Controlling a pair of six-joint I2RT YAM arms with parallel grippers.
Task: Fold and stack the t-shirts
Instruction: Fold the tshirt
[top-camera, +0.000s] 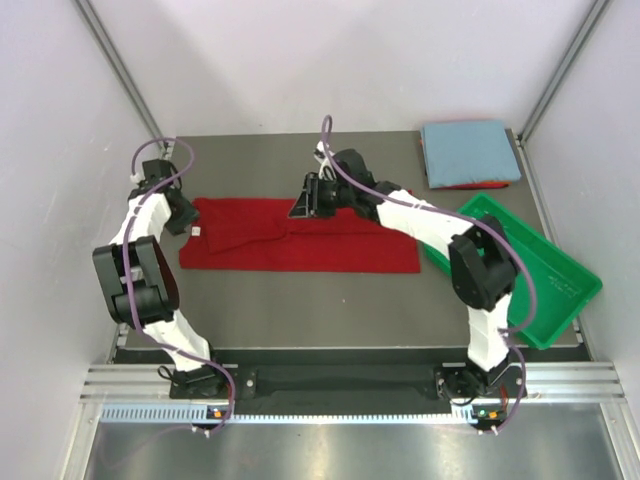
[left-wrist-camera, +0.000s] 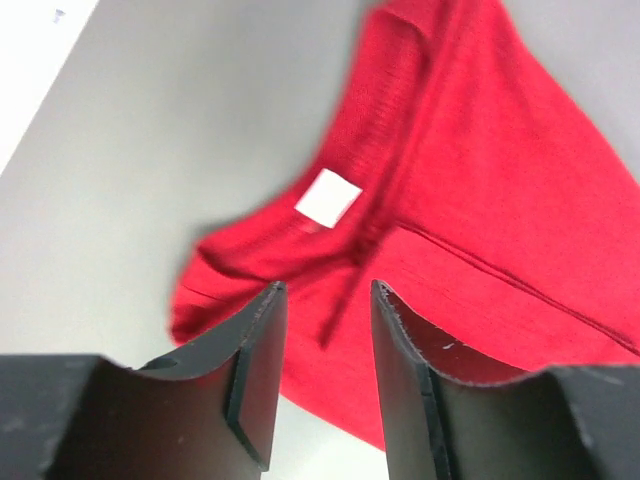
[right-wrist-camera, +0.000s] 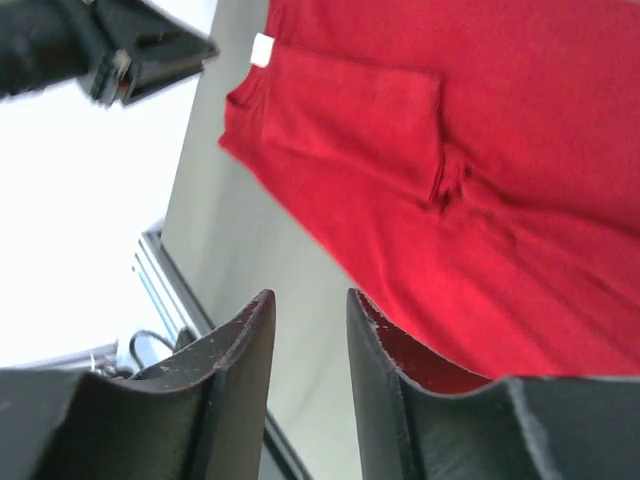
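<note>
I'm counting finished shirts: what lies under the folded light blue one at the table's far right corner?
A thin strip of red cloth shows along the near edge of the light blue shirt. The rest is covered, so its fold cannot be judged.

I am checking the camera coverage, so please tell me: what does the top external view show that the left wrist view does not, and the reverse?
Only the top external view shows the folded light blue t-shirt lying on another red one at the far right corner, the green tray, and the right gripper. Only the left wrist view shows that the left gripper stands open with nothing between its fingers. Both show the dark red t-shirt spread on the grey table and its white neck label.
</note>
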